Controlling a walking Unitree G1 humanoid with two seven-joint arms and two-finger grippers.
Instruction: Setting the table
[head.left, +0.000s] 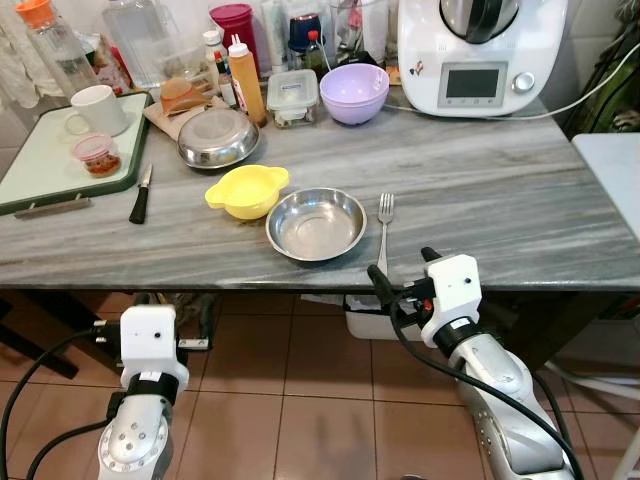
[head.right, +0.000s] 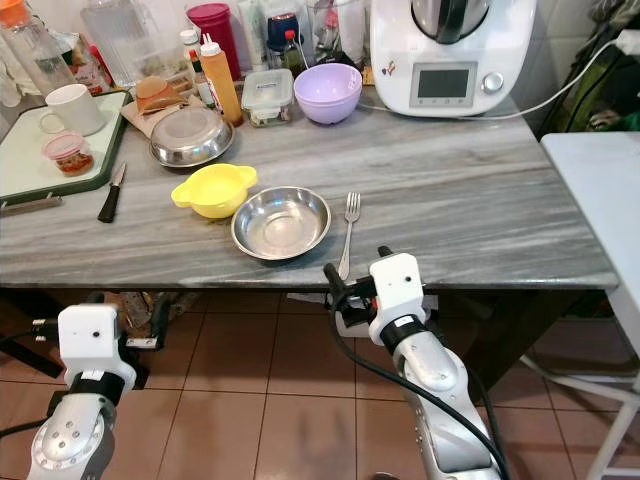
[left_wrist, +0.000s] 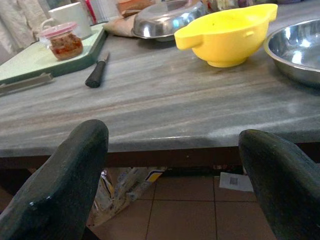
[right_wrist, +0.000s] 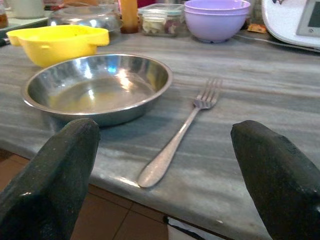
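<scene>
Evidently the step in hand is the approach to the fork (head.left: 384, 232), judged from how the right gripper (head.left: 400, 269) hangs just off the bench's (head.left: 480, 190) near edge, its fingers (right_wrist: 55, 175) spread wide and holding nothing, the fork's handle end lying between them in the right wrist view. A sound pick would bring the fingers in low and level over the edge, straddle the thin handle near its end, and close squarely, since so flat a piece may slip or skid on the smooth stone. The fork is plain matt silver metal with a slim handle, tines pointing far, lying just right of the steel bowl (head.left: 316, 223); the yellow bowl (head.left: 247, 190) stands to the left of that. The left gripper (left_wrist: 165, 175) waits in front of the near edge, farther left, fingers likewise wide apart and empty.
</scene>
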